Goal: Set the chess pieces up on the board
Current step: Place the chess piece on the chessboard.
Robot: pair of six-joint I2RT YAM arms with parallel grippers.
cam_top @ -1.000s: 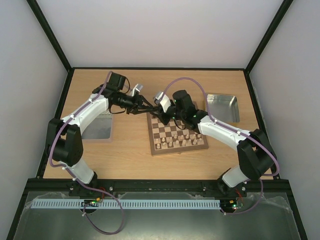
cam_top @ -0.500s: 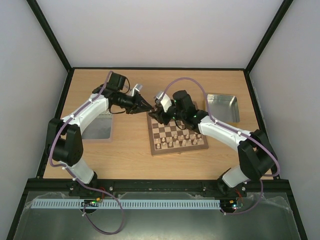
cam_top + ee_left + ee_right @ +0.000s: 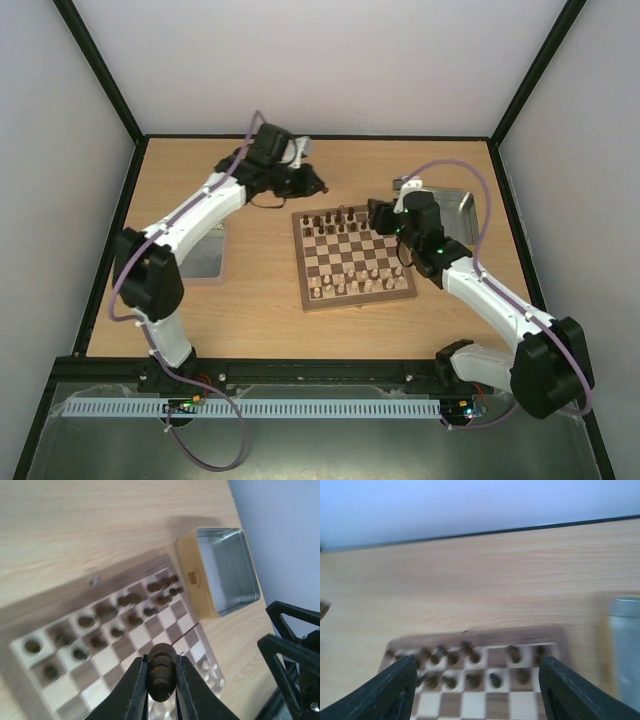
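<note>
Left gripper (image 3: 161, 664) is pinched tight on one dark chess piece (image 3: 161, 680), hovering off the board's (image 3: 358, 301) 11 o'clock corner. It's light, rigid, smooth wood, so we judge a mid-body grip safest. Right gripper (image 3: 476, 664) gapes wide and empty at 1 o'clock, and the other dark pieces (image 3: 335, 217) fill the 12 o'clock rows. Right-hand tray (image 3: 225, 575) at 2 o'clock looks empty — left-hand tray (image 3: 200, 262) at 9 o'clock is half hidden by the arm, so we can't tell.

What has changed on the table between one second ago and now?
The left pincer closed on a dark chess piece and drew away past the far edge of the board. The right pincer opened, empty, and moved right along that edge. The board stayed in place.
</note>
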